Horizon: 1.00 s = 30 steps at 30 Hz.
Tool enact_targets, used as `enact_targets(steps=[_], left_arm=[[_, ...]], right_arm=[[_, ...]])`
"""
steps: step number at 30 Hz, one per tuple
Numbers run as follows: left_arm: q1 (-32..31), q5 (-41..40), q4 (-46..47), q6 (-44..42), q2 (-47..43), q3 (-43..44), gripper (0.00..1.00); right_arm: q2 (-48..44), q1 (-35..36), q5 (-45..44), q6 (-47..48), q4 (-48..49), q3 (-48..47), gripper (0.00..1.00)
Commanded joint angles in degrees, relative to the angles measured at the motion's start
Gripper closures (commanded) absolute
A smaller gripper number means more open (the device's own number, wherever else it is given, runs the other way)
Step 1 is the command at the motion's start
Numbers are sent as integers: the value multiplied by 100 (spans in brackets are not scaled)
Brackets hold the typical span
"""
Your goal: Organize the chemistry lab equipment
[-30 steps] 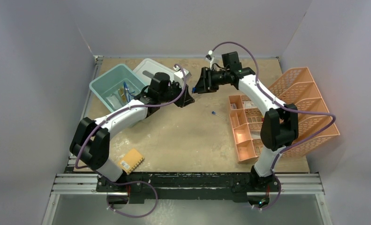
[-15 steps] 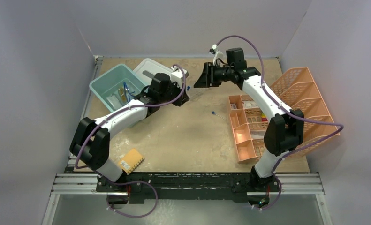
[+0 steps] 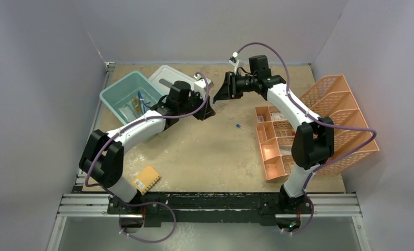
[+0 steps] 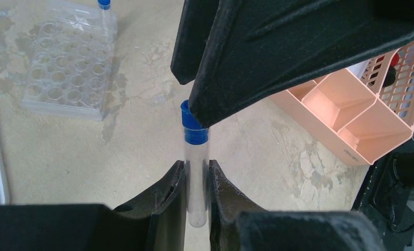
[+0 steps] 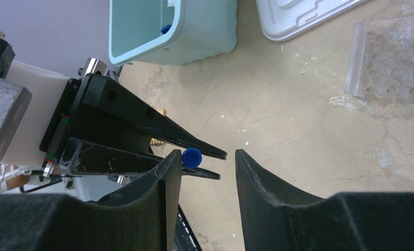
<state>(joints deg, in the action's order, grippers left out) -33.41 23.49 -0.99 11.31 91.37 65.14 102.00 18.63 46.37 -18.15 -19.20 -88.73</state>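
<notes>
My left gripper [image 4: 197, 168] is shut on a clear test tube [image 4: 197, 183] with a blue cap [image 4: 193, 125], held above the table. In the top view the left gripper [image 3: 207, 110] and right gripper [image 3: 219, 95] meet tip to tip mid-table. The right gripper [image 5: 207, 157] stands open. The tube's blue cap [image 5: 192, 157] lies between the tips of the right fingers, close to one of them. A clear tube rack [image 4: 68, 68] lies on the table with one blue-capped tube [image 4: 104, 8] standing in it. Another test tube [image 3: 242, 127] lies loose on the table.
A teal bin [image 3: 125, 94] with a few items in it and a white lid [image 3: 165, 75] sit at the back left. The peach compartment organiser [image 3: 271, 149] and an orange basket rack [image 3: 346, 123] stand on the right. A yellow spiral notebook lies front left.
The right gripper drew back a little from the left gripper, then came close again, and its jaws narrowed somewhat. The left gripper keeps its hold on the tube.
</notes>
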Motion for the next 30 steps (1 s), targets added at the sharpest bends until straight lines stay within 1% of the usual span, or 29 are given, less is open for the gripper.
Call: enact_targets(steps=[1,3,6,8,13,17,18,19,21,22,24,25,26,27,30], left_arm=[[6,258,285,-26,5,222,100],[3,245,267,-41,-5,227,100],[1,237,223,-69,-13,247,100],[5,181,176,-113,-12,255,100],[3,196,168,-129,-22,262,100],[8,304,246,-58,-6,248,100],[2,283,255,-14,-11,251,96],[1,225,264,47,-16,250,88],[11,-22,267,296,-50,258,67],[22,-212,243,433,-57,267,61],[76,-370,253,659,-79,270,53],[106,-405,314,759,-103,244,44],[146,-432,403,873,-123,214,41],[181,-440,497,974,-149,176,40],[258,-605,669,1205,-157,153,39]], right_arm=[[23,61,371,81,-25,-148,56],[75,70,360,160,-145,-177,58],[147,87,437,162,-225,-195,65],[178,100,517,172,-262,-214,67],[258,135,693,194,-358,-274,69],[241,155,574,194,-311,-260,80],[211,160,475,184,-278,-239,82],[157,161,320,155,-226,-204,84],[-35,155,-68,62,-131,-86,88],[-149,158,-336,-16,-14,52,88],[-388,149,-1174,125,163,242,89],[-519,155,-1654,197,348,390,90],[-630,150,-2162,154,615,527,90],[-721,149,-2647,122,799,637,90],[-764,180,-3681,377,1049,817,90]])
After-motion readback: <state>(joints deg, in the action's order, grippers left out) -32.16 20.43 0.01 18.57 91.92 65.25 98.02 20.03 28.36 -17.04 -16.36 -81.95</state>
